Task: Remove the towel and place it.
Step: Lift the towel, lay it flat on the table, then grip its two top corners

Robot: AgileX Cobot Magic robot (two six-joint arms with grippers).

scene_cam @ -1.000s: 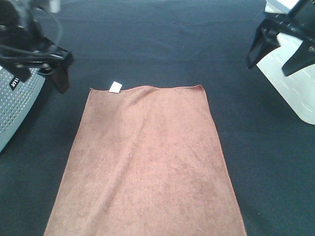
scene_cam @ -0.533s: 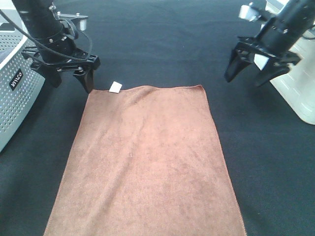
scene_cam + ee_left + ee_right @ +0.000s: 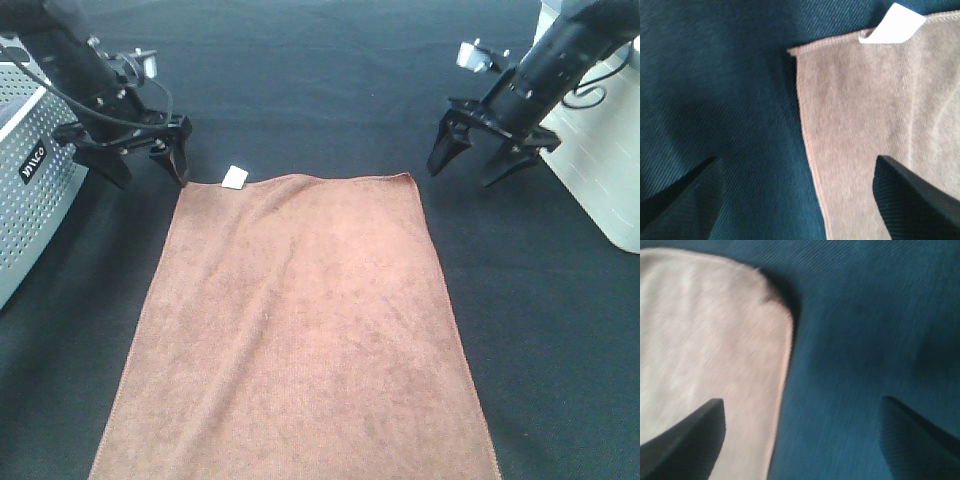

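Note:
The brown towel [image 3: 295, 330] lies flat on the dark cloth-covered table, its small white tag [image 3: 235, 177] at the far left corner. My left gripper [image 3: 145, 168] is open, just left of that corner, empty. The left wrist view shows the towel corner [image 3: 865, 115], the tag [image 3: 897, 24] and the open fingertips [image 3: 912, 192] either side of the towel's edge. My right gripper [image 3: 468, 168] is open, just right of the far right corner, empty. The right wrist view shows that rounded corner [image 3: 715, 330] between the spread fingertips [image 3: 690, 440].
A grey perforated basket [image 3: 35, 190] stands at the left edge. A white perforated basket [image 3: 605, 150] stands at the right edge. The dark tabletop [image 3: 320, 80] stretches behind the towel.
Both arms have come down from the upper corners toward the towel's far corners. The left gripper now sits by the tag corner, the right near the far right corner. The towel has not moved.

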